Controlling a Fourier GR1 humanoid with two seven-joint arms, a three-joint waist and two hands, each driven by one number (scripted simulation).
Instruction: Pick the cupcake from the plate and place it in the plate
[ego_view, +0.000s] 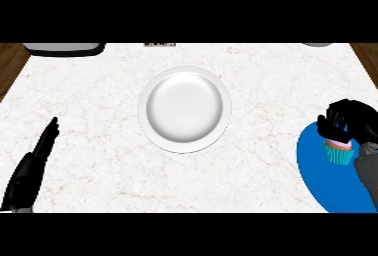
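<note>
A cupcake (339, 151) with pink frosting and a teal wrapper stands on a blue plate (325, 182) at the right edge of the counter. My right hand (350, 121) is over the cupcake from above and behind, its fingers curled down around the frosting. A white plate (184, 109) with nothing on it lies in the middle of the counter. At the lower left my left hand (43, 145) rests open, fingers straight and pointing away from me.
A grey object (63, 48) sits at the back left corner, a small dark item (159, 44) at the back edge, and a pale object (319, 44) at the back right. Brown floor shows past both side edges of the marble counter.
</note>
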